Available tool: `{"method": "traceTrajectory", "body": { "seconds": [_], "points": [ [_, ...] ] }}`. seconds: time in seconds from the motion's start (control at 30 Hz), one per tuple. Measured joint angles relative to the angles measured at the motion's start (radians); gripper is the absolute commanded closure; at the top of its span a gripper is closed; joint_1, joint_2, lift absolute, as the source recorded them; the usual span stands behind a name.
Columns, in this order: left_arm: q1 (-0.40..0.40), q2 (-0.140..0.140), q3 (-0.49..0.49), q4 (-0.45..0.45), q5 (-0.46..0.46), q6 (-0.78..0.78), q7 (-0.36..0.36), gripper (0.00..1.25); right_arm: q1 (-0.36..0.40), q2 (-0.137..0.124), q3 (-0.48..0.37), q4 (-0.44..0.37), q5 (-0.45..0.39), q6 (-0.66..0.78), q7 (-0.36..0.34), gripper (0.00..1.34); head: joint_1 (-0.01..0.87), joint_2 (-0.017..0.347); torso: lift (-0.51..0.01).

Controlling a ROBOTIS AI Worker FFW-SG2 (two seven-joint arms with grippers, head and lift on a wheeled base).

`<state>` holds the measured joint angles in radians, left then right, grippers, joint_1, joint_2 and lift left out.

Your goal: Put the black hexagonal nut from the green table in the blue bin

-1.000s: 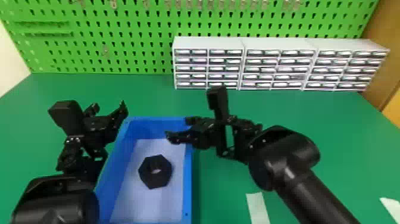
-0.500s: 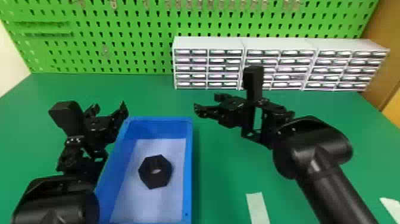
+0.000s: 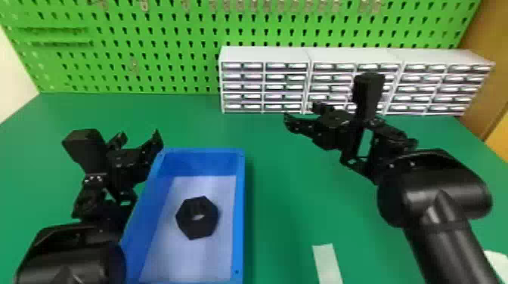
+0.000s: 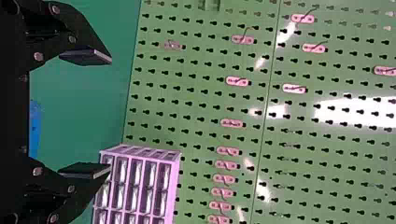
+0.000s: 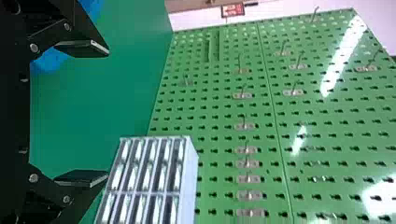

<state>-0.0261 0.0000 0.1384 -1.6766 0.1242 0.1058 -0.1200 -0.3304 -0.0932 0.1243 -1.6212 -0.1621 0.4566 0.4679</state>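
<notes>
1. So the nut (image 3: pixel 189 228) was in the bin (image 3: pixel 239 211), lying flat on the pale bottom with its hole facing up. It sat roughly mid-floor, apart from the walls.
2. The bin itself was on the green desk (image 3: pixel 279 189), a bit left of centre in the head view, blue walls all round that floor.
3. Left gripper (image 3: pixel 140 135) hung just beside the bin's far left corner, one finger well above the rim. It wasn't touching. It was let go, fingers (image 4: pixel 86 56) spread well apart in its own wrist view.
4. Right gripper (image 3: pixel 301 112) was up over the desk, off to the right of the bin and farther back, pointing left. Same deal there: released, with a wide gap between the fingers (image 5: pixel 83 48).
5. A whitish strip (image 3: pixel 327 264) lay on the desk, right of the bin and towards the front. Some white thing (image 3: pixel 495 260) poked in at the right edge too, too cut off to name.
6. Way at the back, three white drawer units (image 3: pixel 264 54) stood side by side on the desk, and behind them was the green pegboard (image 3: pixel 189 68) with small hooks (image 4: pixel 237 81) on it.
</notes>
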Motion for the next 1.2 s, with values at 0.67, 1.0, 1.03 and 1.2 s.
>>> {"method": "traceTrajectory", "body": {
  "seconds": [0.67,1.0,1.03,1.2],
  "points": [
    [0.0,0.0,0.0,0.0,-0.003,0.0,0.0,0.44,0.104,0.019,-0.174,-0.083,0.08,-0.068,-0.039,0.35,0.686,0.051,-0.097],
    [0.003,0.0,0.001,0.0,-0.004,0.0,0.0,0.44,0.174,0.023,-0.259,-0.11,0.101,-0.163,-0.07,0.35,0.686,0.051,-0.097],
    [0.003,0.0,0.001,0.0,-0.004,0.0,0.0,0.44,0.181,0.024,-0.265,-0.113,0.104,-0.175,-0.073,0.35,0.686,0.051,-0.097],
    [0.003,0.0,0.001,0.0,-0.003,0.0,0.0,0.44,0.206,0.025,-0.279,-0.122,0.12,-0.197,-0.077,0.35,0.686,0.051,-0.097]
  ]
}}
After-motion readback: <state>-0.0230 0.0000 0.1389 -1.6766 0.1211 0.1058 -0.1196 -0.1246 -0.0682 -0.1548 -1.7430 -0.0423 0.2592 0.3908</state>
